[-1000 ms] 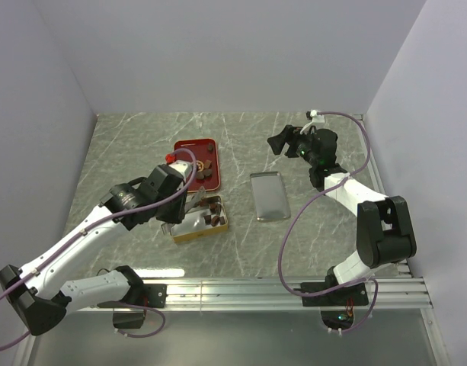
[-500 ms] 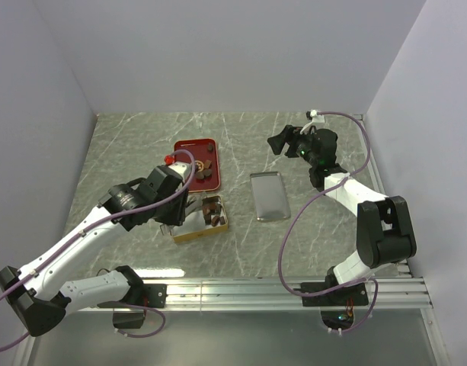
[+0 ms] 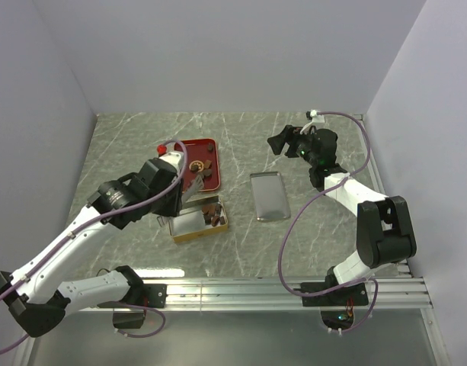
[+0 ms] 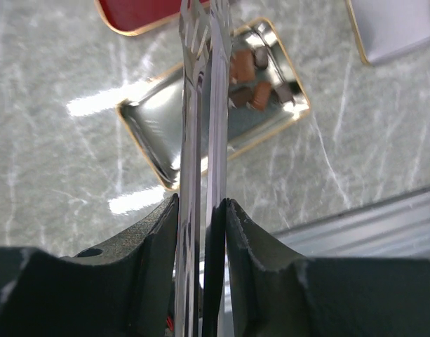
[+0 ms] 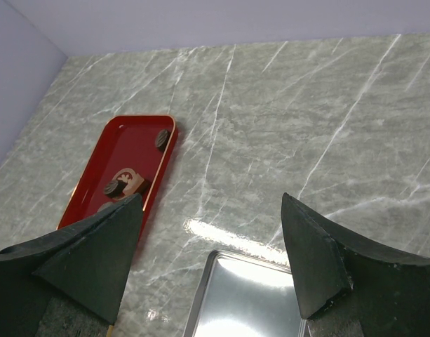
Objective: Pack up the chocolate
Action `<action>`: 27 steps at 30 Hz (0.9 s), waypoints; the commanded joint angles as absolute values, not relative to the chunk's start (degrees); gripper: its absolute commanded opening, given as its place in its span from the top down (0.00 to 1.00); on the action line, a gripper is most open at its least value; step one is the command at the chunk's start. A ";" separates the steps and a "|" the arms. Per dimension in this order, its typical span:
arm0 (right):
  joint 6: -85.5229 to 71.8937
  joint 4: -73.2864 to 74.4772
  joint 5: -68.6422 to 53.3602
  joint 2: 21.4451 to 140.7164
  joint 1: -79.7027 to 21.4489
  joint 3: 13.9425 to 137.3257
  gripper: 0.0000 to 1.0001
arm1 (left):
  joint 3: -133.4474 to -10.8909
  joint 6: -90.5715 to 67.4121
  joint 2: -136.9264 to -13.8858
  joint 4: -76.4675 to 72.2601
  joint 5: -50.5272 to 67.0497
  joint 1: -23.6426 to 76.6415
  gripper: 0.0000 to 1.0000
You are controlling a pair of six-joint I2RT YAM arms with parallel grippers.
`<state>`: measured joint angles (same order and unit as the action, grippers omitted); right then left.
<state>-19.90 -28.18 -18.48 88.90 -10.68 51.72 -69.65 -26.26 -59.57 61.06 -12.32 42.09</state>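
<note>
Several pieces of chocolate (image 3: 212,213) lie in the right end of the gold tin (image 3: 189,223), and a few more chocolate pieces (image 3: 206,172) sit on the red tray (image 3: 191,149) behind it. My left gripper (image 3: 178,191) is shut on a pair of metal tongs (image 4: 200,105). The tongs' tips hang nearly together, above the gap between tin (image 4: 148,126) and tray (image 4: 137,14), with nothing seen between them. My right gripper (image 3: 280,142) is open and empty, held above the table at the back right, looking down at the tray (image 5: 130,151).
A silver lid (image 3: 268,196) lies flat to the right of the tin, below my right gripper, and shows in the right wrist view as the lid (image 5: 250,302). White walls close the table in on three sides. A metal rail runs along the near edge.
My left arm has drawn the tongs up and back out of the tin, toward the red tray. The right arm has not moved.
</note>
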 commanded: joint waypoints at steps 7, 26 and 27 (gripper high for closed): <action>-19.34 -29.80 -18.98 87.98 -10.72 53.26 0.14 | -66.81 -28.39 -57.74 50.12 -30.21 42.28 0.64; -18.46 -29.09 -16.79 86.40 -10.72 52.38 0.14 | -73.90 -10.99 -89.90 18.11 -32.16 37.71 0.66; -18.37 -29.09 -16.70 86.40 -10.72 52.30 0.14 | -74.52 -10.64 -91.91 17.93 -32.78 37.71 0.66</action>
